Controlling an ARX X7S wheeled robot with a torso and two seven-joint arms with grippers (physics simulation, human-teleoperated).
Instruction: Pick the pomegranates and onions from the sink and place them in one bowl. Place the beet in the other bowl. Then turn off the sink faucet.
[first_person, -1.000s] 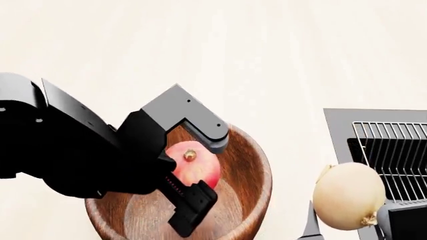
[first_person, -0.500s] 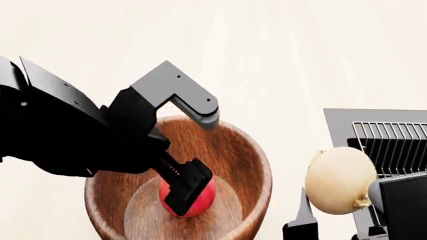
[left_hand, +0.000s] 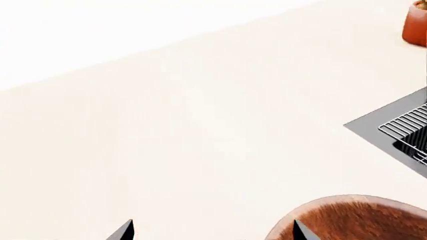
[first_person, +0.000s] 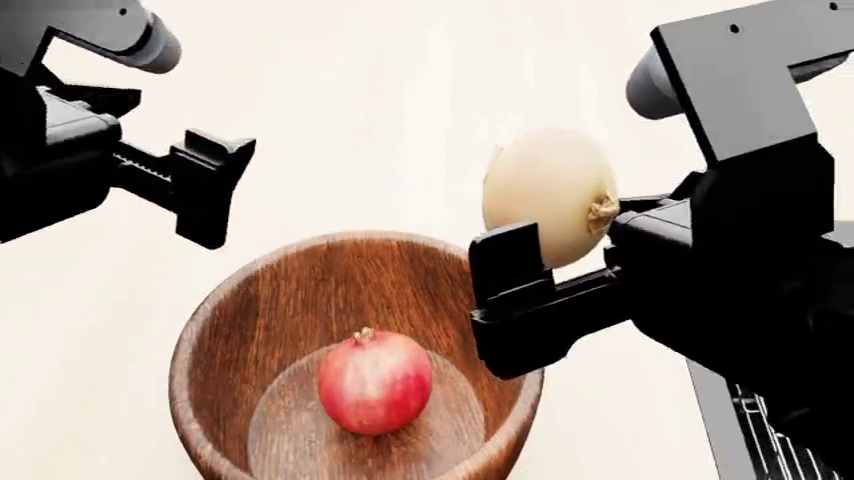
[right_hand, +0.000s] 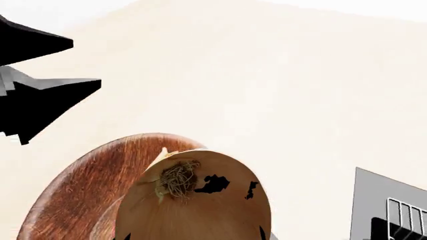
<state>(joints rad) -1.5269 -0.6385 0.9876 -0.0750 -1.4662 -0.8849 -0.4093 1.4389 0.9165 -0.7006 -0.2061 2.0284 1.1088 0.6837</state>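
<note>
A red-pink pomegranate (first_person: 375, 382) rests free in the brown wooden bowl (first_person: 254, 330). My left gripper (first_person: 176, 112) hangs open and empty up and to the left of the bowl; the left wrist view shows its fingertips (left_hand: 125, 232) spread, one over the bowl's rim (left_hand: 347, 217). My right gripper (first_person: 587, 205) is shut on a pale tan onion (first_person: 547, 195), held in the air above the bowl's right rim. From the right wrist the onion (right_hand: 193, 197) covers part of the bowl (right_hand: 73, 190). The beet, the other bowl and the sink faucet are out of view.
A corner of the black sink with its wire rack shows at the lower right (first_person: 742, 425), (left_hand: 390, 127), (right_hand: 383, 200). A reddish-brown pot (left_hand: 417, 25) stands far off on the pale counter. The left gripper (right_hand: 40, 95) shows as black shapes from the right wrist.
The left gripper let the pomegranate drop into the bowl, then rose up and to the left. The right gripper carried the onion up and leftwards from beside the sink to the bowl's right rim.
</note>
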